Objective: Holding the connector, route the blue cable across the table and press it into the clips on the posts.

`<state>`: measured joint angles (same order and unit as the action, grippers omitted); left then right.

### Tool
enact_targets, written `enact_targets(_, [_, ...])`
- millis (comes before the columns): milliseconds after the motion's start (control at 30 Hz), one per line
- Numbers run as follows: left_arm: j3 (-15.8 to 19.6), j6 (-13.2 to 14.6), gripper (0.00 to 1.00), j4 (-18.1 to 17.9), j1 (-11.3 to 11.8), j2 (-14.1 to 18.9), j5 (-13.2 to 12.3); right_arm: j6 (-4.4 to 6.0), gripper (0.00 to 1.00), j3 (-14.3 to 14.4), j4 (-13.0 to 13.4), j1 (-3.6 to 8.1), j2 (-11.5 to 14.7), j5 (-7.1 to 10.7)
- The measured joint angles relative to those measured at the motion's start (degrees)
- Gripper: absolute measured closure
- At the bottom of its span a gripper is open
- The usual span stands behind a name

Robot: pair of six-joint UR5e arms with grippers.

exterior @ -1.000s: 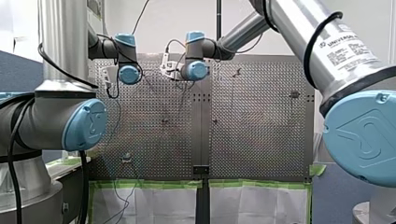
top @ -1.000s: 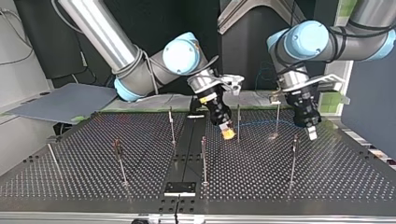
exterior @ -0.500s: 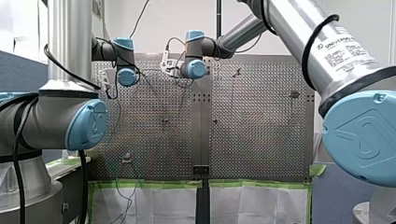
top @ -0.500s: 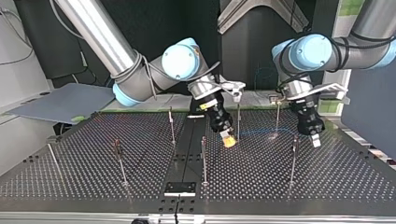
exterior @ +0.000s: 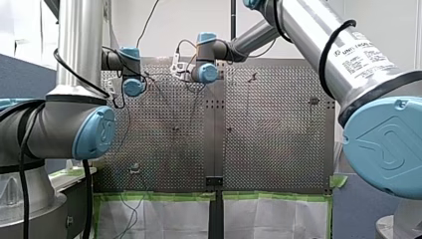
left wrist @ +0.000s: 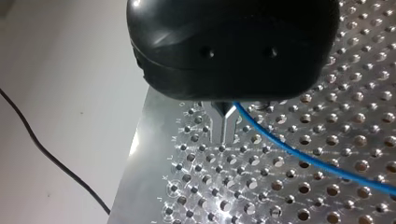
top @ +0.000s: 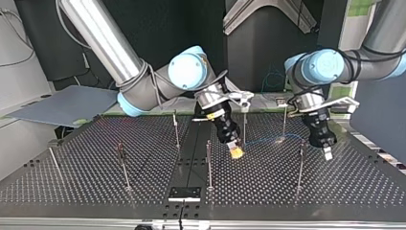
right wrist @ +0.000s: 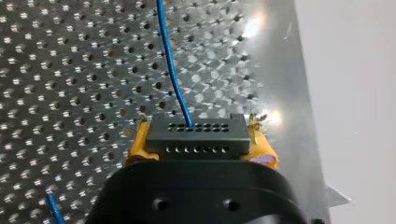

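In the right wrist view, my right gripper (right wrist: 201, 151) has its yellow pads shut on a black connector (right wrist: 195, 135). The blue cable (right wrist: 170, 60) leaves the connector's face and runs ahead over the perforated table. In the top view that gripper (top: 234, 151) hangs low beside a thin post (top: 244, 127). The blue cable (top: 268, 140) runs on to my left gripper (top: 327, 152). In the left wrist view, the metal fingers of my left gripper (left wrist: 224, 126) are shut. The cable (left wrist: 303, 156) comes out beside their roots. I cannot tell whether it is pinched.
Several thin posts stand on the perforated table (top: 76, 187), among them one (top: 208, 163) near the right gripper, one (top: 300, 165) near the left gripper, and one (top: 123, 165) at the top view's left. A black plate (top: 185, 193) lies at the near edge.
In the top view both grippers have come down and toward the camera. The left one has also shifted right. The cable between them has followed.
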<state>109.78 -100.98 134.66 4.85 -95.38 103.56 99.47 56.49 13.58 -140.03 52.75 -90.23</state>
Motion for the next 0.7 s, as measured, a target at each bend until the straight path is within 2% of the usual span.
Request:
enact_targets(267, [-1.74,-0.48,1.00,-0.79,1.08,-3.67,-3.10,0.00,1.00,-3.43,-2.36,0.77,-0.06,-0.25])
enact_targets(467, [-2.10,-1.24,1.00,-1.32,1.80,-4.91,-4.26,0.00,1.00,-3.84,-2.65,1.48,-0.05,-0.60])
enact_targets(700, [-2.12,-4.29,1.00,-0.47,2.24,-4.97,-4.77,-0.19,1.00,-3.87,-2.99,1.47,-0.05,-0.66])
